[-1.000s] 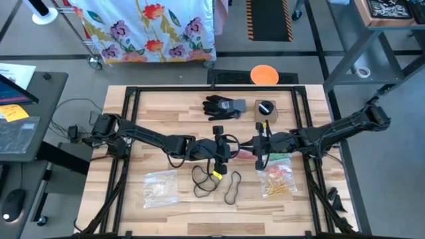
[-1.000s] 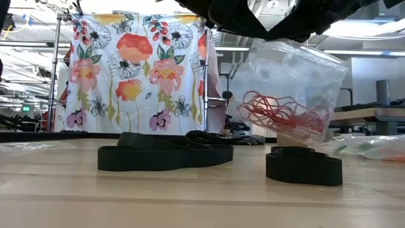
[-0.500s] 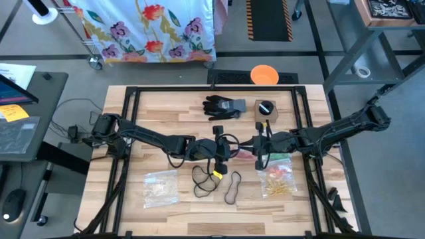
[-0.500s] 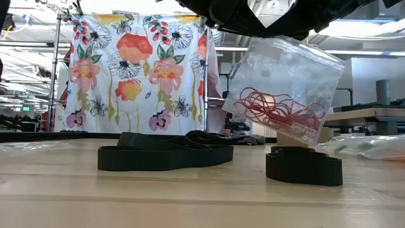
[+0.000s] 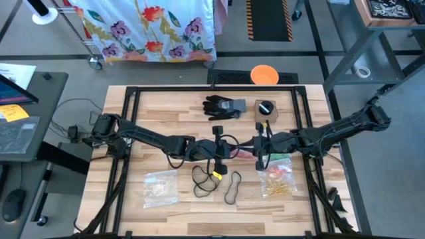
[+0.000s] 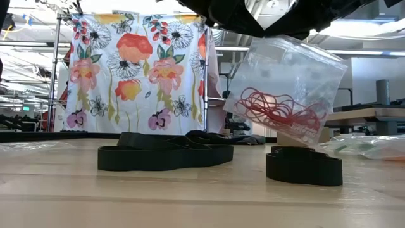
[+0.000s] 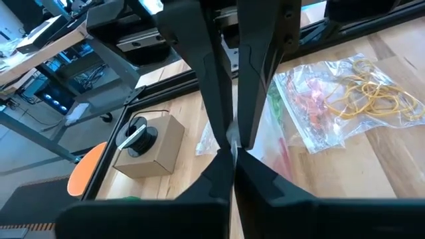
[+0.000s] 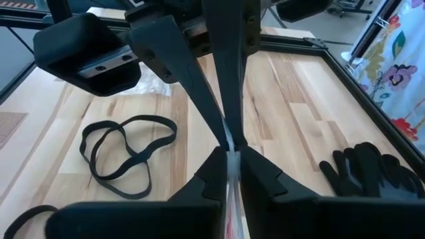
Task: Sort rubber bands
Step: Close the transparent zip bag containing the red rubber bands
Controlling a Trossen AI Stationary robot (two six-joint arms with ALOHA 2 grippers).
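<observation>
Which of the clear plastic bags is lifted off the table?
The bag with red rubber bands, held up between both grippers; the other bags lie flat.

Left hand (image 5: 229,150) and right hand (image 5: 247,150) meet mid-table, both clamped.

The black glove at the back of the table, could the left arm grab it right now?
Probably not yet. The left gripper is shut on the clear bag of red bands, held together with the right gripper. The black glove lies unblocked, but that gripper is busy.
</observation>
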